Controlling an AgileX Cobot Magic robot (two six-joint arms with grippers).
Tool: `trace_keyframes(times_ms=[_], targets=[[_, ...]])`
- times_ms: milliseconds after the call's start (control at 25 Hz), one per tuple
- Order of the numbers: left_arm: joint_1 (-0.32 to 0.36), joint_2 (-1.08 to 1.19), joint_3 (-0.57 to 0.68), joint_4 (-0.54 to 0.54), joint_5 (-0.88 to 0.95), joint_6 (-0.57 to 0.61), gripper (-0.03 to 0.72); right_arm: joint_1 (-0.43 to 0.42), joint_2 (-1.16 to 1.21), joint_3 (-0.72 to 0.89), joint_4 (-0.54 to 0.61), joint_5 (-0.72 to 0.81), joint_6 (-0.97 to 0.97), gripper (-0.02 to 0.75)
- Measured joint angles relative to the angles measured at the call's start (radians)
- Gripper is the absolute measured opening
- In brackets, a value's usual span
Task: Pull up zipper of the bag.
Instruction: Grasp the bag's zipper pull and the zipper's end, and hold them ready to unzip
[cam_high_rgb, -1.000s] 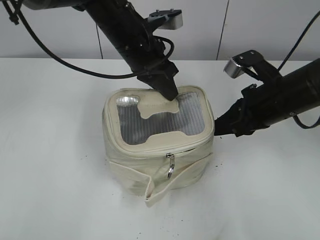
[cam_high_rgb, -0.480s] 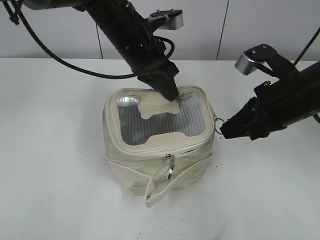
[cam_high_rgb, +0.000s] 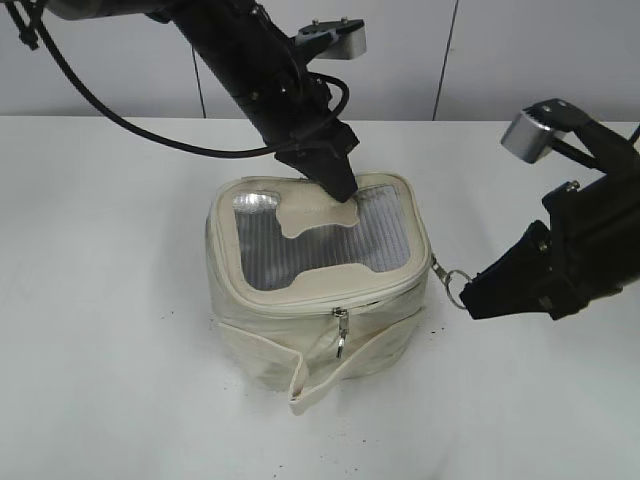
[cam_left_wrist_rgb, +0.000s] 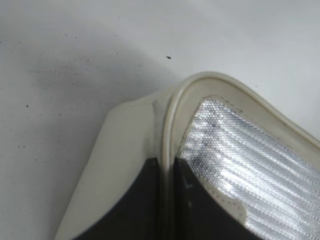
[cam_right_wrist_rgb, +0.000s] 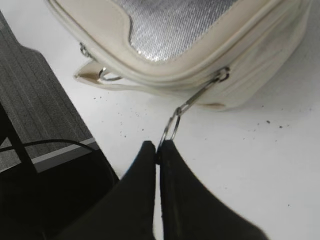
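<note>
Midway between the table's left and right edges, the bag (cam_high_rgb: 315, 285) sits under my left gripper (cam_high_rgb: 340, 188), whose fingers are closed on the rim of the top panel near its rear edge. My right gripper (cam_right_wrist_rgb: 159, 150), toward the right edge, pinches the ring pull (cam_right_wrist_rgb: 171, 129) of the zipper (cam_high_rgb: 400, 290). If that thin ring slips out, or the bag drags rightward despite the hold-down, the pull fails.

- Bag (cam_left_wrist_rgb: 125, 165) corner fills lower right; cream, w/ a raised rounded rim curving round the top panel.
- Grey ribbed window (cam_left_wrist_rgb: 255, 170) inside rim, shiny (honeycomb texture near the corner).
- Left hand (cam_left_wrist_rgb: 167, 200): two dark fingers (cam_left_wrist_rgb: 142, 205) at bottom edge, closed on the rim.
- White surface (cam_left_wrist_rgb: 75, 60) behind, dotted w/ dark specks.
</note>
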Motion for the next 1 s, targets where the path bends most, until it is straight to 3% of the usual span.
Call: trace_keyframes(times_ms=[200, 640, 840, 1000], targets=[[0.0, 0.0, 0.0, -0.001, 0.001, -0.001, 0.045, 0.082, -0.046, 0.033, -0.007, -0.001, 0.031, -0.015], [-0.002, 0.0, 0.0, -0.002, 0.002, -0.016, 0.043, 0.474, 0.033, -0.009, 0.108, -0.261, 0.037, -0.013], [-0.006, 0.0, 0.0, -0.004, 0.011, -0.016, 0.043, 0.52, 0.084, -0.067, 0.105, -0.277, 0.101, -0.01], [-0.007, 0.0, 0.0, -0.004, 0.017, -0.016, 0.043, 0.52, 0.06, -0.074, -0.043, -0.284, 0.312, 0.054]])
